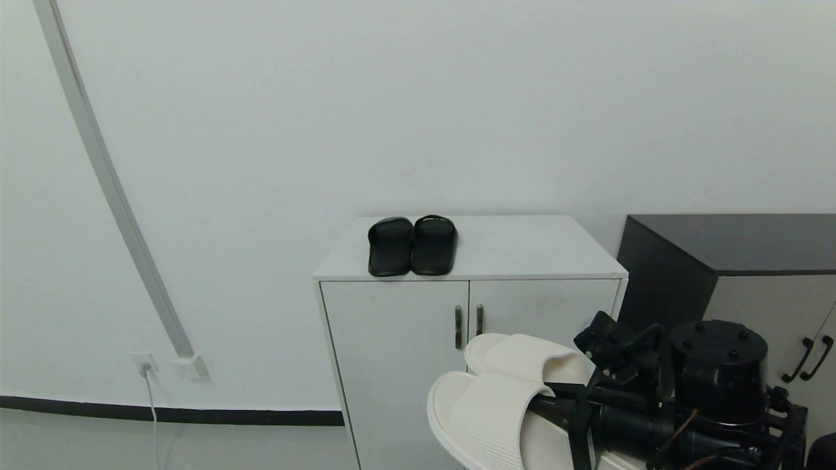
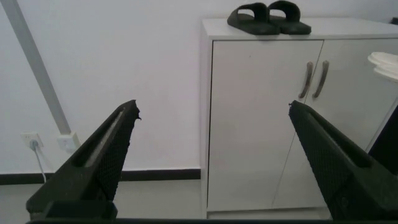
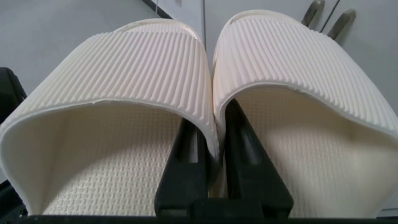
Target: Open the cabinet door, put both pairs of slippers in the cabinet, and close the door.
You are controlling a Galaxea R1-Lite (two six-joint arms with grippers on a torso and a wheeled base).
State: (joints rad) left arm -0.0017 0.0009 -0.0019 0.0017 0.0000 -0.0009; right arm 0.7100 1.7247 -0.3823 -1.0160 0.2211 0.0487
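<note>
A white two-door cabinet (image 1: pixel 392 339) stands against the wall with both doors closed; its two dark handles (image 1: pixel 458 326) meet at the middle. A pair of black slippers (image 1: pixel 411 246) lies side by side on its top, toward the left, also seen as black slippers (image 2: pixel 268 17). My right gripper (image 1: pixel 558 399) is low in front of the right door, shut on a pair of white ribbed slippers (image 1: pixel 503 391). Its fingers (image 3: pixel 186 155) pinch the touching inner walls of the white slippers (image 3: pixel 155 81). My left gripper (image 2: pixel 214 107) is open with nothing in it, facing the cabinet front.
A dark cabinet (image 1: pixel 718 261) with black handles stands close on the right of the white one. On the left wall are a slanting cable duct (image 1: pixel 104 170) and a socket (image 1: pixel 142 362) with a cord hanging down. Bare floor (image 1: pixel 163 447) lies left of the white cabinet.
</note>
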